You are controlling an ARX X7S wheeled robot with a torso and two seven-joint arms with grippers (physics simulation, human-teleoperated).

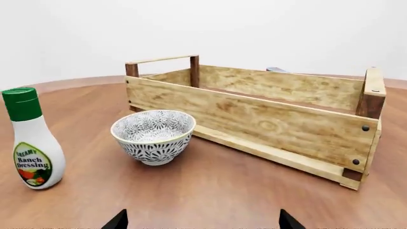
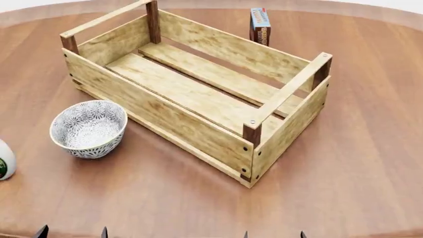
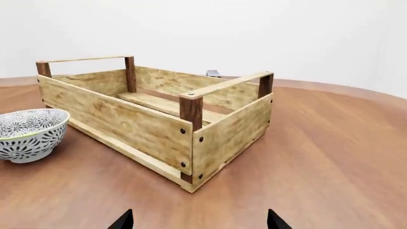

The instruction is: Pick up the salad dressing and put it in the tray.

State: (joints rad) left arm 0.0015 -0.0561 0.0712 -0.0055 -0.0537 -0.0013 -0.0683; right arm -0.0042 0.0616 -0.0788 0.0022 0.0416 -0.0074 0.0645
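Note:
The salad dressing [image 1: 33, 143] is a white bottle with a green cap and a ranch label; it stands upright on the table, and only a sliver of it [image 2: 5, 161] shows at the head view's left edge. The tray [image 2: 198, 99] is an empty light wooden crate with dark corner posts, seen too in the wrist views [image 1: 273, 119] [image 3: 152, 119]. My left gripper [image 1: 202, 222] is open, well short of the bottle, and shows as two tips low in the head view [image 2: 73, 232]. My right gripper [image 3: 199, 220] is open near the table's front edge [image 2: 274, 234].
A white patterned bowl [image 2: 88, 128] stands between the bottle and the tray, close to the tray's long side. A blue-and-red pudding box [image 2: 260, 25] stands upright behind the tray. The round wooden table [image 2: 343, 188] carries everything.

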